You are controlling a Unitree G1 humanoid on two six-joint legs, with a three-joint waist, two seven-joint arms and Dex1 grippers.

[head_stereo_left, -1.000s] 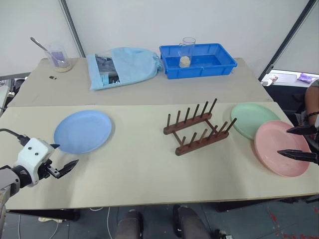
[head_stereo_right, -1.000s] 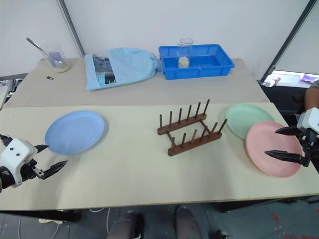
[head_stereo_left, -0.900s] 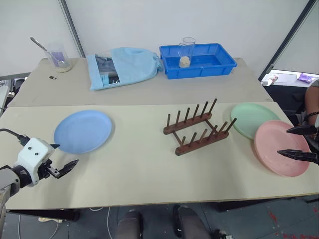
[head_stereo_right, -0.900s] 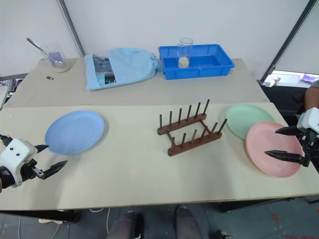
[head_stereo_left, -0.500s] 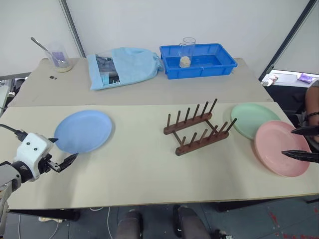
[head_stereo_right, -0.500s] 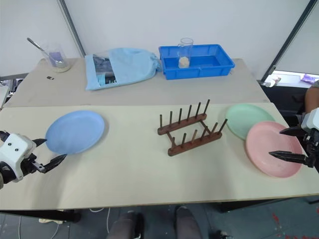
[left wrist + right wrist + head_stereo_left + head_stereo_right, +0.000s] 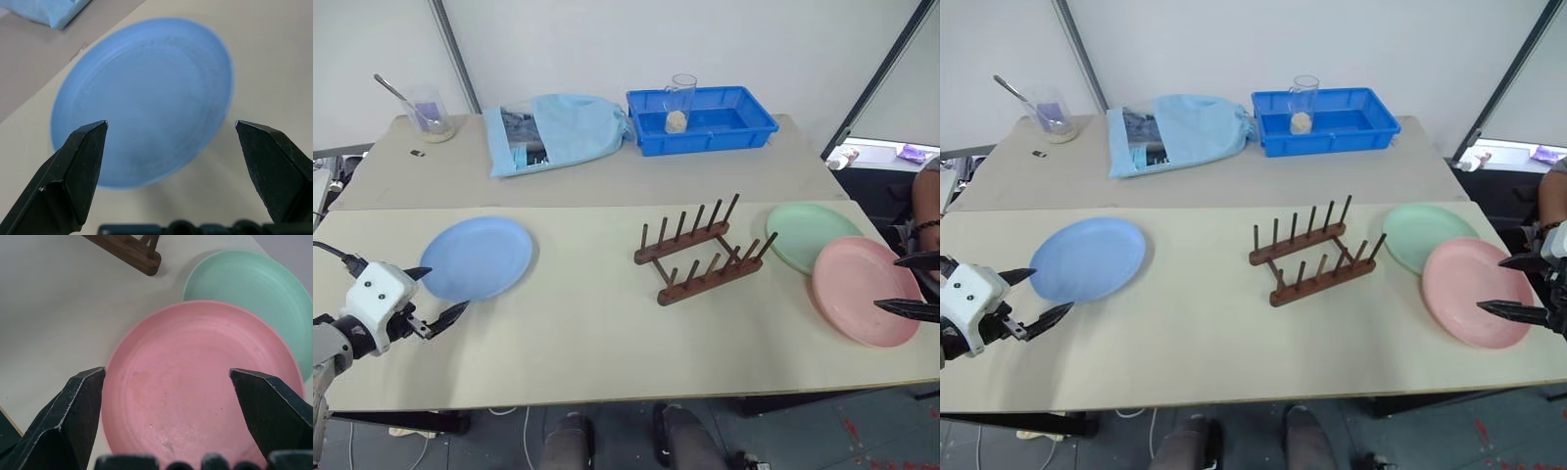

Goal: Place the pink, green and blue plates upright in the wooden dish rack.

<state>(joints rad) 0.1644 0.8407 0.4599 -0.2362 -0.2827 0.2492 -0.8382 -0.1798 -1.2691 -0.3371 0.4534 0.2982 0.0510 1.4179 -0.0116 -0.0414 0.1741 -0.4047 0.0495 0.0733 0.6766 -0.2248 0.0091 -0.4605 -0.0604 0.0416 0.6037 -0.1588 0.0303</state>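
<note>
Both grippers, L (image 7: 438, 296) and R (image 7: 1518, 286), were wide open, empty; you held R above pink plate (image 7: 1475, 291) without touching it.

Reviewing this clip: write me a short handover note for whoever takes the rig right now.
Left gripper: open, empty, at the near-left edge of the blue plate.
Right gripper: open, empty, over the right edge of the pink plate.
Pink plate lies flat, overlapping the edge of the green plate behind it.
Wooden dish rack stands mid-table with no plates in it.
Done: nothing racked.
Left: grasp each of the three plates and stand it upright between the pegs.
</note>
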